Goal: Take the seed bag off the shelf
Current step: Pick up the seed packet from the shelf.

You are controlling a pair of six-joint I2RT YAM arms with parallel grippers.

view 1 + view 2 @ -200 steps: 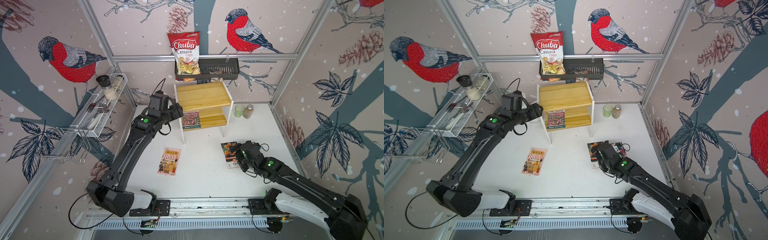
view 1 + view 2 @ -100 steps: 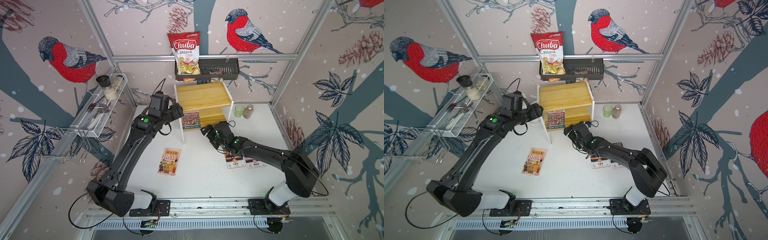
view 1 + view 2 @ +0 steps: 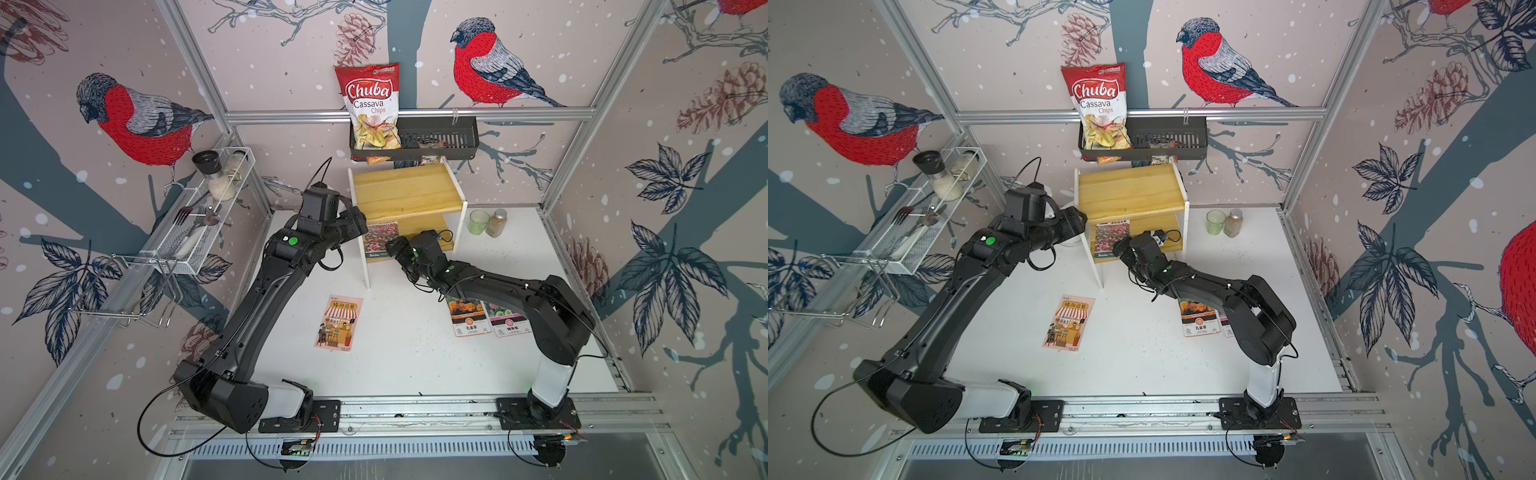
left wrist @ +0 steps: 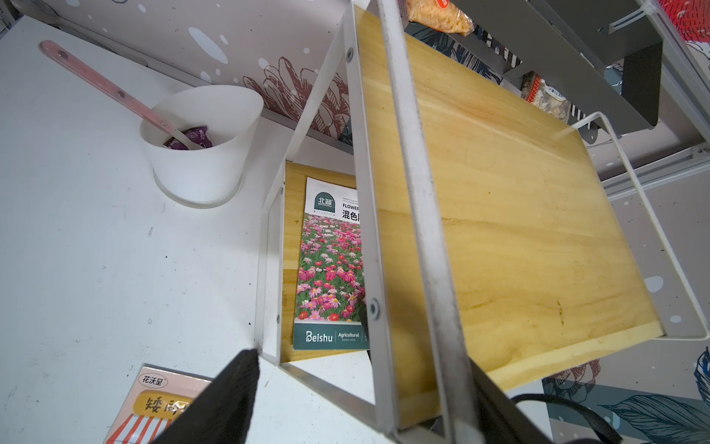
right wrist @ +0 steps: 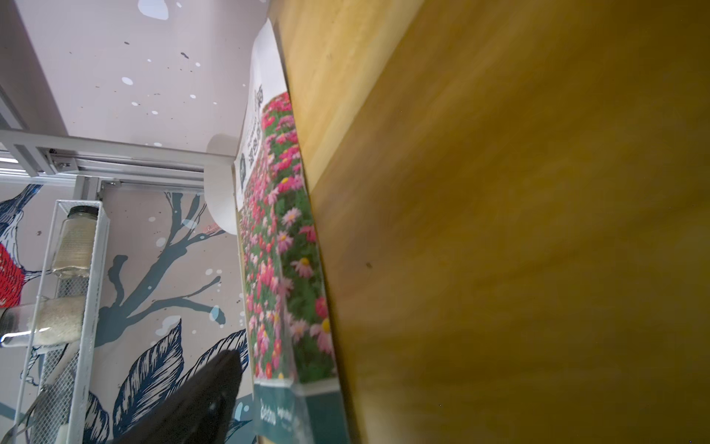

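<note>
The shelf (image 3: 405,193) has two yellow boards on a white frame, and stands at the back in both top views. The seed bag (image 3: 380,241), printed with pink flowers, lies flat on the left of the lower board (image 4: 288,238). My left gripper (image 3: 358,224) is open at the shelf's front left corner, with the white corner post (image 4: 369,269) between its jaws. My right gripper (image 3: 392,248) is open at the front edge of the lower tier. One dark finger (image 5: 207,396) hangs just off the seed bag (image 5: 284,250), and the other finger is hidden.
A white cup (image 4: 203,153) with a pink spoon stands left of the shelf. A green glass (image 3: 478,221) and a spice jar (image 3: 496,223) stand to its right. Three packets (image 3: 338,322) (image 3: 469,318) (image 3: 508,321) lie on the table. A black basket (image 3: 436,139) with a chips bag hangs above.
My right arm has swung from the packets at the right of the table up to the front of the shelf's lower tier. The left arm has not moved.
</note>
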